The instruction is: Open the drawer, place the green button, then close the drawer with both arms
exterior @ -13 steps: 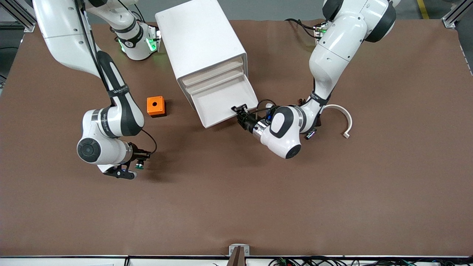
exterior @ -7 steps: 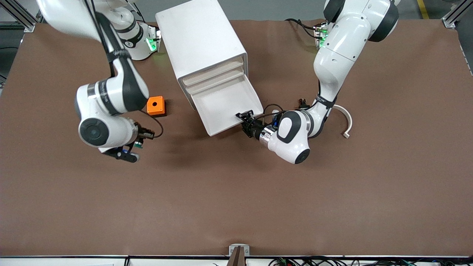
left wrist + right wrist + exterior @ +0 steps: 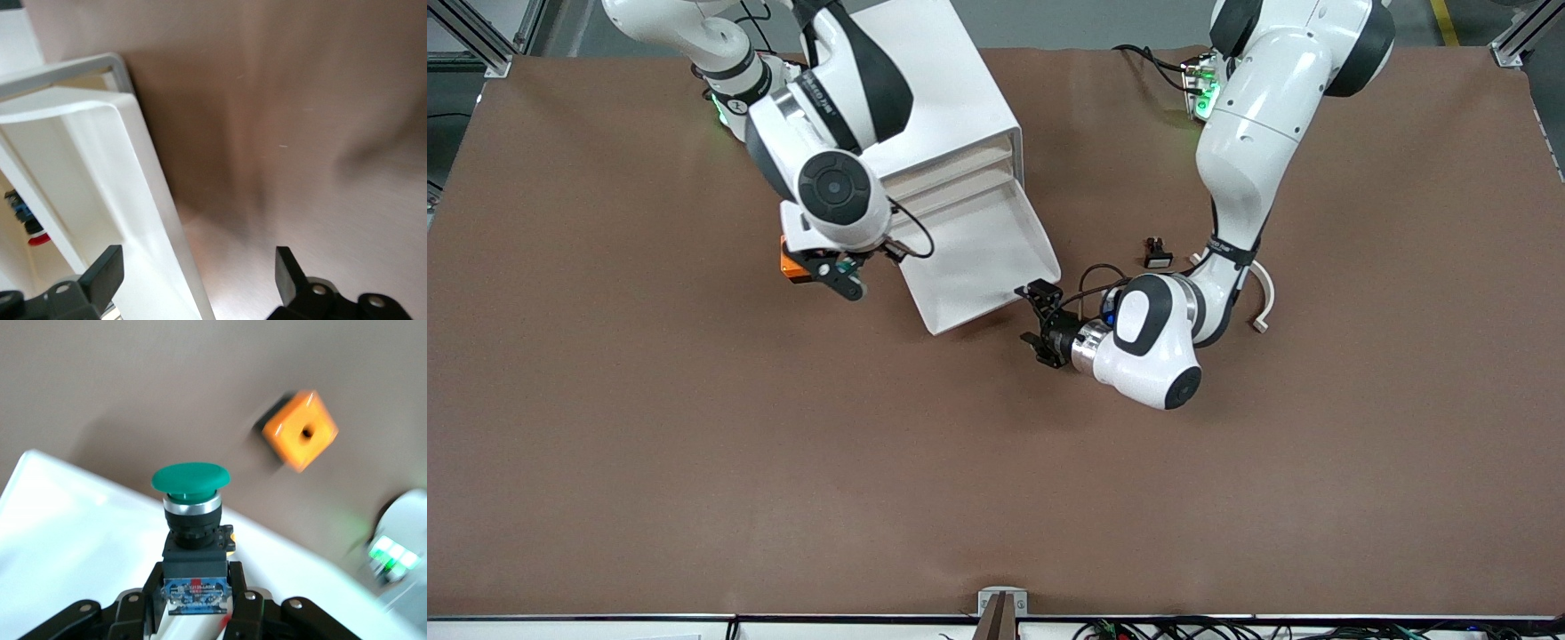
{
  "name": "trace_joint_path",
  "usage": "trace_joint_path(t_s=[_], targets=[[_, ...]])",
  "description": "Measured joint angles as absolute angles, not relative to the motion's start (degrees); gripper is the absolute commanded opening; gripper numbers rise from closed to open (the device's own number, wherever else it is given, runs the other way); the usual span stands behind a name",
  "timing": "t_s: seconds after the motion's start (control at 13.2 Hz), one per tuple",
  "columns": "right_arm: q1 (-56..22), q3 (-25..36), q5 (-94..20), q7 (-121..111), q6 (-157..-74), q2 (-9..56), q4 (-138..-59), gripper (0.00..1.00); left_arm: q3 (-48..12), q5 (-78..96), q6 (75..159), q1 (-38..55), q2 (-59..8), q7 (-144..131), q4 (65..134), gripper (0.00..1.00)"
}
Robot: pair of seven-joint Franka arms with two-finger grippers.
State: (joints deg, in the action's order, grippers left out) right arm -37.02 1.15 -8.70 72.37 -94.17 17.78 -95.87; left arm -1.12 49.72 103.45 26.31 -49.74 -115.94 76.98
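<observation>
The white cabinet [image 3: 911,89] has its lowest drawer [image 3: 978,258] pulled out, and a red-capped button lies inside. My right gripper [image 3: 845,271] hangs over the drawer's side edge toward the right arm's end. It [image 3: 193,590] is shut on the black body of the green-capped button [image 3: 191,480], which stands upright over the drawer's white rim [image 3: 60,540]. My left gripper [image 3: 1040,322] is low at the drawer's front corner and open. In the left wrist view its fingers [image 3: 103,270] stand wide apart, with the drawer's front wall [image 3: 143,200] between them, not gripped.
An orange box with a hole [image 3: 790,264] lies beside the drawer, partly under my right gripper, and also shows in the right wrist view [image 3: 300,437]. A black button with a white cap [image 3: 1158,253] and a white curved piece [image 3: 1264,293] lie by the left arm.
My right arm lifted the green button and carried it to the drawer's side. My left gripper pulled the drawer farther out, then opened at its front corner.
</observation>
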Motion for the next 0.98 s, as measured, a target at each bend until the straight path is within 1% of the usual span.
trace_joint_path(t_s=[0.15, 0.38, 0.61, 0.98], targets=[[-37.3, 1.4, -12.8, 79.0, -97.8, 18.2, -96.2, 0.25, -0.3, 44.6, 103.3, 23.6, -47.1, -115.9, 76.1, 1.0], [-38.9, 1.3, -13.5, 85.4, -102.8, 18.7, -97.3, 0.25, -0.3, 33.5, 103.2, 19.3, -42.7, -115.9, 75.6, 1.0], [-41.1, 1.3, -13.5, 88.6, -106.8, 20.7, -97.8, 0.25, -0.3, 24.6, 103.0, 15.0, -38.9, -115.8, 75.6, 1.0], [-43.5, 1.3, -13.5, 91.0, -112.5, 24.1, -98.2, 0.25, -0.3, 12.0, 102.8, 14.0, -35.3, -112.7, 75.6, 1.0]])
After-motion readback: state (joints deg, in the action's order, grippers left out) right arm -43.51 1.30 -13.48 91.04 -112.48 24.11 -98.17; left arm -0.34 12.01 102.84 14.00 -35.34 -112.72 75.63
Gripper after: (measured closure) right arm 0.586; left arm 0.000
